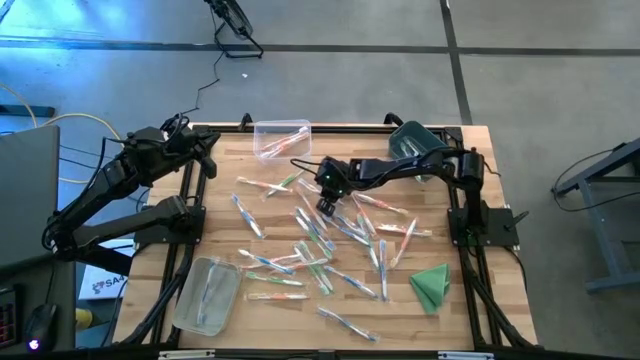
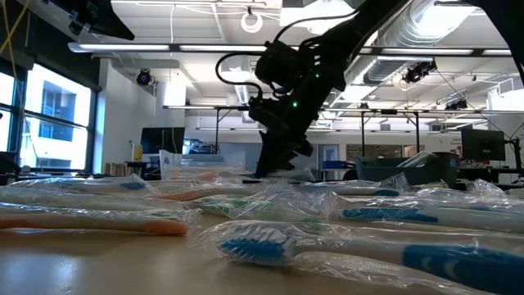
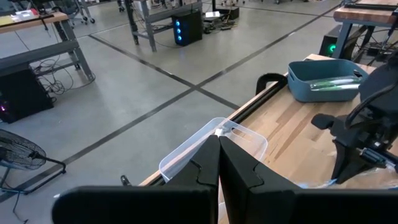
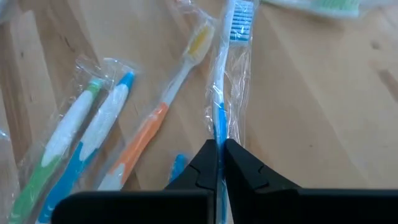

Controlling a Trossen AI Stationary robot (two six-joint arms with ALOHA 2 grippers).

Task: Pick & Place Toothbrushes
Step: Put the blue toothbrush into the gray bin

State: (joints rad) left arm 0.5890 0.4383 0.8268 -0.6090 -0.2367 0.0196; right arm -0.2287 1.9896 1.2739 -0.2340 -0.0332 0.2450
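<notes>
Several wrapped toothbrushes (image 1: 320,245) lie scattered flat on the wooden table (image 1: 460,310), with blue, green or orange handles. My right gripper (image 1: 325,207) reaches from the right over the middle of the heap, slanting down, and is shut on a blue toothbrush (image 4: 235,56) in a clear wrapper. In the low view that gripper (image 2: 274,168) stands just above the heap. My left gripper (image 3: 219,146) waits shut and holding nothing at the table's far left (image 1: 210,152), near a clear bin (image 3: 211,140). My right gripper pinches the blue toothbrush's handle and its clear wrapper (image 4: 219,127) between its two fingers. The fingers come slanting down from above, and the brush runs on ahead of them. Its blue bristle head (image 4: 240,25) points away; whether that end rests on the table I cannot tell.
A clear bin (image 1: 282,138) with a few brushes stands at the far edge, another clear bin (image 1: 208,295) at the near left. A teal bin (image 1: 415,140) sits at the far right, and a folded green cloth (image 1: 430,285) lies near the right edge.
</notes>
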